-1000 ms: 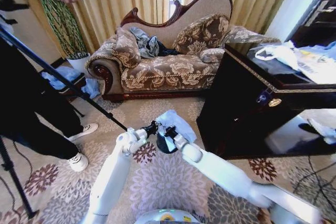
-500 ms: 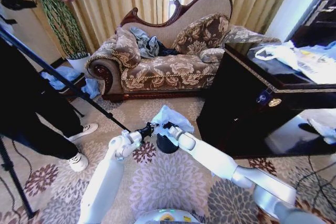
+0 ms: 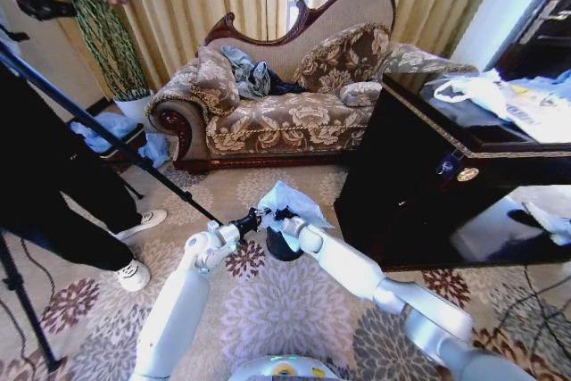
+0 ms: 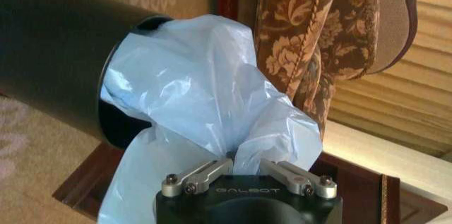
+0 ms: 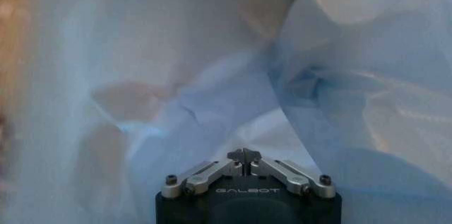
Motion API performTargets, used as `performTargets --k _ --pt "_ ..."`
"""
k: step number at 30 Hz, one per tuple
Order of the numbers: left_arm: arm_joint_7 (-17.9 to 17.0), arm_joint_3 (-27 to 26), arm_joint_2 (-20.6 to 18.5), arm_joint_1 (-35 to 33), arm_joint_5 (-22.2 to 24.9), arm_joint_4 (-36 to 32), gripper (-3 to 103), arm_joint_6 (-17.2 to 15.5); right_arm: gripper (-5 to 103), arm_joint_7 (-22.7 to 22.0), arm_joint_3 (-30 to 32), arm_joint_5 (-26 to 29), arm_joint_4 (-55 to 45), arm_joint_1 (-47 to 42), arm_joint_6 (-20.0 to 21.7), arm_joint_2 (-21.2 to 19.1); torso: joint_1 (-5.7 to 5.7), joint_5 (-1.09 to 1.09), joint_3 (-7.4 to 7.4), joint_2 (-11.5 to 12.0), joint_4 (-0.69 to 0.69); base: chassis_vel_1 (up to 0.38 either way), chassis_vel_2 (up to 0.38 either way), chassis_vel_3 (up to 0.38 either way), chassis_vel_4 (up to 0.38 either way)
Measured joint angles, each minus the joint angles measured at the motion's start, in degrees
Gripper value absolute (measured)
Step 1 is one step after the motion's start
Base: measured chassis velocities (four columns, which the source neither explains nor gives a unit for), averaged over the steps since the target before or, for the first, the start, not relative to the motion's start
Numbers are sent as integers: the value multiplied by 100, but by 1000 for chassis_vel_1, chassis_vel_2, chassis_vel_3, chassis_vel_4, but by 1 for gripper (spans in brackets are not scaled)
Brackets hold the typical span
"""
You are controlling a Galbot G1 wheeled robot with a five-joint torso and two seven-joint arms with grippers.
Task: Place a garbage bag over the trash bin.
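Left claw pinches the garbage bag (image 3: pixel 287 199) at the trash bin's (image 3: pixel 278 247) ten o'clock, right claw (image 3: pixel 282 218) shut and empty at its twelve o'clock rim.

White tubular arms (image 3: pixel 178 301) with rounded joints; black gripper (image 4: pixel 247 179) housing marked GALBOT, with silver linkages and small screws.
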State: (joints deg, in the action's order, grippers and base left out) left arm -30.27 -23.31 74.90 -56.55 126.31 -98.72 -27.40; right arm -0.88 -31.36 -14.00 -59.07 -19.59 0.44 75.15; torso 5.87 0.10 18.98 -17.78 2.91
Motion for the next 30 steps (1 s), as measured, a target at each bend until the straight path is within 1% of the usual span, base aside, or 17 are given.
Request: performTargets --k 2,3,4,5,7,8,10,11,12,15,18,20,23,25,27,28,30 --pt "3 -7 46 -46 1 -24 0 -6 0 355 -56 -335 -239 135 351 -185 0 -1 0 0 0 0 0 0 0" --pt "3 -7 46 -46 1 -24 0 -6 0 355 -56 -335 -239 135 351 -185 0 -1 0 0 0 0 0 0 0" --pt "9 -10 65 -57 1 -26 0 -6 0 536 -80 -467 -355 211 499 -270 0 0 0 0 0 0 0 0 0" --pt "10 -10 70 -59 1 -26 0 -6 0 602 -86 -514 -389 238 542 -298 0 -1 0 0 0 0 0 0 0" --pt "51 -22 134 -58 -1 36 0 -5 0 1095 -143 -826 -568 395 732 -469 0 -1 -1 0 0 0 0 0 0" --pt "64 -27 169 -47 -7 73 0 -3 0 1248 -174 -895 -610 437 777 -516 0 -1 0 0 0 0 0 0 0" --pt "67 -30 185 -39 -10 90 0 -1 0 1309 -183 -920 -628 451 795 -534 0 -1 0 0 0 0 0 0 0" --pt "76 -43 236 -9 -22 144 0 9 0 1492 -211 -1001 -690 483 847 -586 0 -1 0 0 0 0 0 0 0" --pt "91 -62 313 31 -43 225 0 20 0 1798 -259 -1165 -804 514 931 -664 0 -3 0 0 0 0 0 0 0" --pt "106 -70 370 59 -69 295 0 26 0 1969 -323 -1249 -868 540 965 -727 0 -1 0 0 0 0 0 0 0" --pt "142 -92 543 112 -124 452 0 35 0 2363 -448 -1500 -960 600 992 -839 0 -2 0 0 1 0 0 0 0" --pt "145 -93 598 120 -137 489 0 39 0 2435 -486 -1545 -962 622 992 -847 0 -2 0 0 0 0 0 0 0" --pt "181 -128 811 123 -184 623 0 40 0 2540 -633 -1622 -854 710 979 -782 0 1 0 0 1 0 0 0 0" --pt "192 -146 858 118 -189 645 0 33 0 2541 -656 -1631 -786 727 967 -729 0 1 0 0 1 0 0 0 0" --pt "219 -216 963 72 -184 655 0 -8 0 2532 -669 -1684 -491 763 915 -480 0 -1 0 0 1 0 0 0 0" --pt "219 -216 963 72 -184 655 0 -8 0 2532 -669 -1684 -491 763 915 -480 0 -1 0 0 1 0 0 0 0" --pt "250 -266 995 25 -176 648 0 -50 0 2528 -627 -1858 -65 819 791 -101 0 -1 0 0 -1 0 0 0 0"
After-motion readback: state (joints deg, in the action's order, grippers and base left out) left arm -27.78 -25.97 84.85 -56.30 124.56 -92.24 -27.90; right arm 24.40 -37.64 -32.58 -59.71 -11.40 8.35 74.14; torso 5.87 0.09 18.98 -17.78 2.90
